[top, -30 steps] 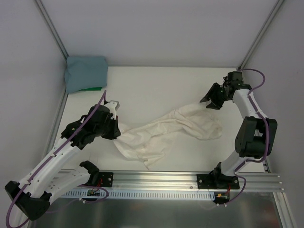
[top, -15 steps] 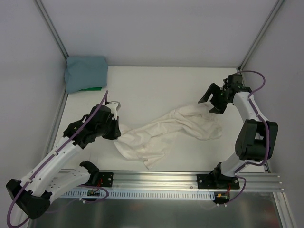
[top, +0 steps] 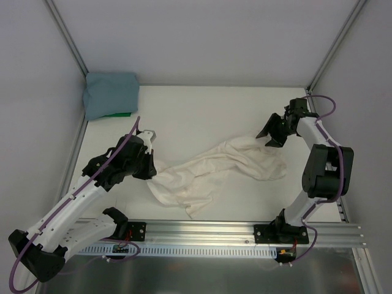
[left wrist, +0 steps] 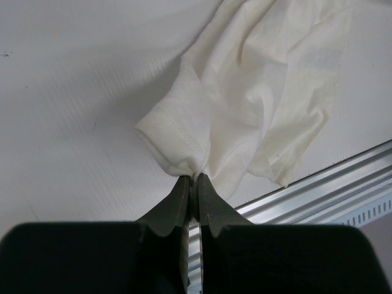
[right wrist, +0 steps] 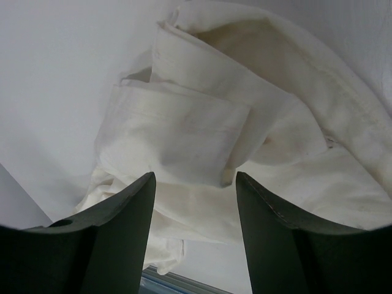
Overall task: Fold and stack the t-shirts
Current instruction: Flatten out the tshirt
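The cream t-shirt (top: 214, 168) lies crumpled and stretched across the middle of the table. My left gripper (top: 150, 166) is shut on its left end; in the left wrist view the pads pinch a bunched fold of the cream t-shirt (left wrist: 245, 92) at the gripper (left wrist: 193, 177). My right gripper (top: 269, 136) is open just above the shirt's right end; the right wrist view shows the gripper (right wrist: 195, 184) with jaws apart over a folded sleeve of the cream t-shirt (right wrist: 184, 138). The teal-blue t-shirt (top: 111, 94) lies folded at the back left corner.
White walls and metal frame posts (top: 68, 43) enclose the table. An aluminium rail (top: 202, 231) runs along the near edge. A green object (top: 119, 114) peeks out from under the teal shirt.
My right gripper has swung slightly left and down toward the shirt's right end, jaws open throughout. My left gripper stays shut on the cloth, barely moved.
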Robot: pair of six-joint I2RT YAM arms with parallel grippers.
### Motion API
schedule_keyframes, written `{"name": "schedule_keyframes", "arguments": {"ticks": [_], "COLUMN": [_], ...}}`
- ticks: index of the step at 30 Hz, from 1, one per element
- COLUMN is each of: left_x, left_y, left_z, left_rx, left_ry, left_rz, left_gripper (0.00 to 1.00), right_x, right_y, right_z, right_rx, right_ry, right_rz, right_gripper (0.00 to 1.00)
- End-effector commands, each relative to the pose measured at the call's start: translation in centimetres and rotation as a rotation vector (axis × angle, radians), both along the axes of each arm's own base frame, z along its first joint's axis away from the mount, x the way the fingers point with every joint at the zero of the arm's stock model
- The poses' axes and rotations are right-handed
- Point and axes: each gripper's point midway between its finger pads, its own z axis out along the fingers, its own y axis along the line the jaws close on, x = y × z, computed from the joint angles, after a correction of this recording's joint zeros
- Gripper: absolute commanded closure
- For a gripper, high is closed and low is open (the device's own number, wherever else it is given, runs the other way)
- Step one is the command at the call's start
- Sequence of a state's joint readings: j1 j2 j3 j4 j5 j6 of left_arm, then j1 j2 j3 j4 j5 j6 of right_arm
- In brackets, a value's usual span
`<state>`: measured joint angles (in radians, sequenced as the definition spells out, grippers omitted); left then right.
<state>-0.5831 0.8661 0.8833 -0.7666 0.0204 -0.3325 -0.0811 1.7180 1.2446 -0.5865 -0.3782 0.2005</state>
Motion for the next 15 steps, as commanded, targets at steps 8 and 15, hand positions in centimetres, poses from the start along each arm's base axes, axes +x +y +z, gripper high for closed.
{"name": "schedule_keyframes", "arguments": {"ticks": [8, 15], "left_x": [0.2, 0.2], "left_y": [0.1, 0.1], "left_z": [0.1, 0.0], "left_rx": [0.005, 0.005], "left_ry": [-0.023, -0.021], "left_rz": [0.000, -0.001], "left_gripper": [1.00, 1.00], "right_x": [1.2, 2.0], "right_y": [-1.0, -0.8], "right_z": [0.3, 0.1], "right_rx": [-0.041, -0.025], "right_ry": [-0.038, -0.063], "right_rz": [-0.022, -0.024], "right_gripper": [0.53, 1.00]}}
